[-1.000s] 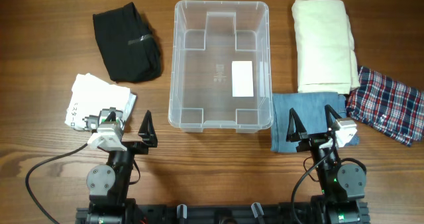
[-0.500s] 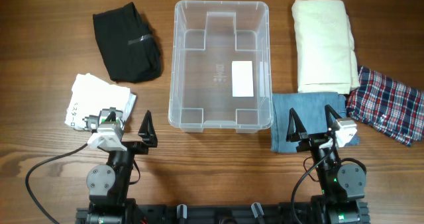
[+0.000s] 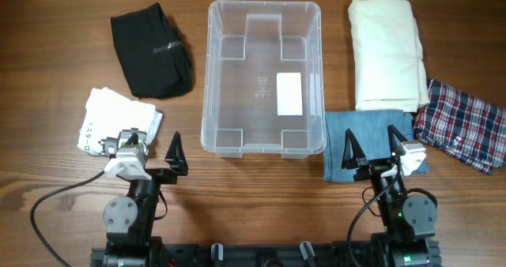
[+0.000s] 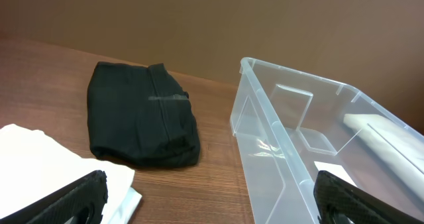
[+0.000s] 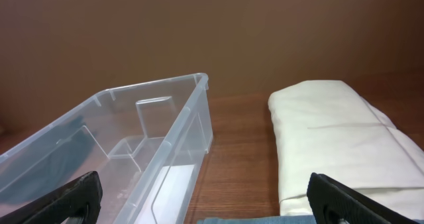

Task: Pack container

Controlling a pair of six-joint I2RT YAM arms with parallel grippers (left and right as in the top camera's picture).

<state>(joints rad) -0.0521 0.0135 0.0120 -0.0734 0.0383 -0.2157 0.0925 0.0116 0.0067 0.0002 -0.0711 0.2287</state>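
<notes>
While my left gripper (image 3: pixel 154 152) and right gripper (image 3: pixel 371 150) hang with jaws spread, the clear rectangular plastic container (image 3: pixel 265 5) stands toward the far edge.

container (image 4: pixel 265 151) — cut off lower right

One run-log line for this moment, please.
container: empty | left gripper: open, empty | right gripper: open, empty | outside: black garment, white garment, cream cloth, blue cloth, plaid cloth
</notes>
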